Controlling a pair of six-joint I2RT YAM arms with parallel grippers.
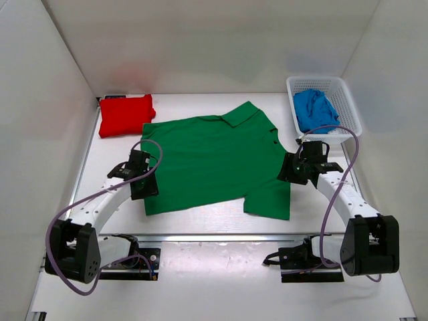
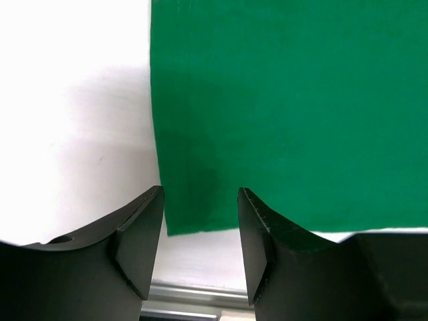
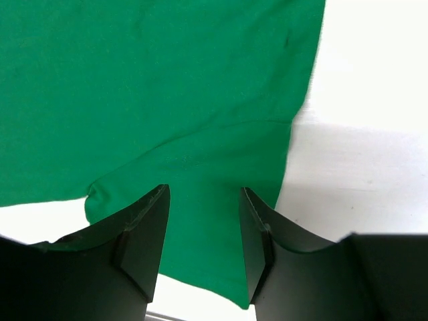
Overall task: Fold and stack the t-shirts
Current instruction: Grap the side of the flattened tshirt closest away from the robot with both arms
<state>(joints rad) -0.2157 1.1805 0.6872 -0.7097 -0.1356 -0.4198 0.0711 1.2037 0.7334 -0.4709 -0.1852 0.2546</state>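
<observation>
White table [image 1: 221,107], green shirt [image 1: 214,157] edge partly hidden under left hand [image 1: 144,186]

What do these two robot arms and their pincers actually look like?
The left arm and right arm are built of white curved links joined by chunky black motor housings. A lilac cable loops loosely along each. The left gripper and right gripper each have two black, wedge-shaped fingers.

L arm: I have my left arm [image 1: 100,200] bent in from the near-left | left gripper [image 2: 200,200]: pointing down, jaws parted, nothing clamped | R arm: right arm [image 1: 338,194] bent in from the near-right | right gripper [image 3: 204,197]: down, jaws parted, nothing clamped
</observation>
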